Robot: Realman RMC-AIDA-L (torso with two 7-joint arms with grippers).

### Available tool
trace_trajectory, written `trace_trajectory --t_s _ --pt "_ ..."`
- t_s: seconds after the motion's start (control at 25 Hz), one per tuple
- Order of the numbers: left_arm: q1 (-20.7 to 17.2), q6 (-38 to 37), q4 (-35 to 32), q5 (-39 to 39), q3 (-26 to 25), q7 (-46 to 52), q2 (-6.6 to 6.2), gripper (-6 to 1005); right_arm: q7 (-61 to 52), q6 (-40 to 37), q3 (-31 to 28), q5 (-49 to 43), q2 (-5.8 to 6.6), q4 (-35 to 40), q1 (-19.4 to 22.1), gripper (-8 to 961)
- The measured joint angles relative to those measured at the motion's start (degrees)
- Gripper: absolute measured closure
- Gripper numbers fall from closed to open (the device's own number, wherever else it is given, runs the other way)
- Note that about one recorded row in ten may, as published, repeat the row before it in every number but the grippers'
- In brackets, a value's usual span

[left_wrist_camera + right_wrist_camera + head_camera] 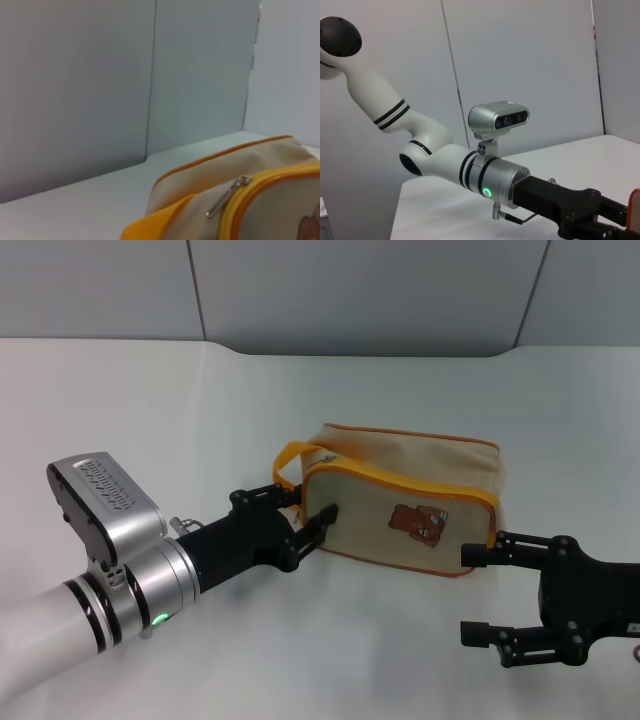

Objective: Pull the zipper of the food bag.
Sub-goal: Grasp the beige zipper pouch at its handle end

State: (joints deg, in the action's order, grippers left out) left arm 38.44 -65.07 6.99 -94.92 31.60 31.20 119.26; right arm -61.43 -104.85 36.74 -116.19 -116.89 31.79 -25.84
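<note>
Food bag (405,502), one, one zipper (400,483), two grippers, left gripper (313,517) and right gripper (478,591) jaws apart, empty.

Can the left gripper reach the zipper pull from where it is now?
Probably yes. The left gripper is open at the bag's handle end, and the metal zipper pull hangs there on the bag's side with nothing in the way. The right gripper waits open at the other end.

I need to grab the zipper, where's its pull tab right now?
In the left wrist view, the pull tab hangs at the food bag's end nearest the left claw, beside the orange handle.
</note>
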Motion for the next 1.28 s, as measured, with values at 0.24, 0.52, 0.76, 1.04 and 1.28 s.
trace_trajectory --t_s 0.24,0.52,0.76,1.04,1.28 --pt "0.4 1.1 0.8 -0.2 -3.0 -0.2 0.00 650 0.0 0.0 -0.1 0.0 0.00 0.0 0.1 160" --pt "0.7 1.8 1.1 -0.3 -3.5 -0.5 0.00 863 0.0 -0.4 -1.1 0.0 0.00 0.0 0.1 165" --pt "0.1 -0.8 2.0 -0.3 -3.6 -3.3 0.01 916 0.0 -0.4 -1.9 0.0 -0.05 0.0 0.1 169" --pt "-1.5 -3.7 2.0 -0.3 -5.1 -3.4 0.00 938 0.1 -0.6 -4.9 0.1 -0.51 0.1 0.6 174" --pt "-3.6 -9.3 0.2 -0.3 -5.3 -8.8 0.01 937 1.7 -0.1 -15.2 4.9 -1.94 -1.4 2.0 178"
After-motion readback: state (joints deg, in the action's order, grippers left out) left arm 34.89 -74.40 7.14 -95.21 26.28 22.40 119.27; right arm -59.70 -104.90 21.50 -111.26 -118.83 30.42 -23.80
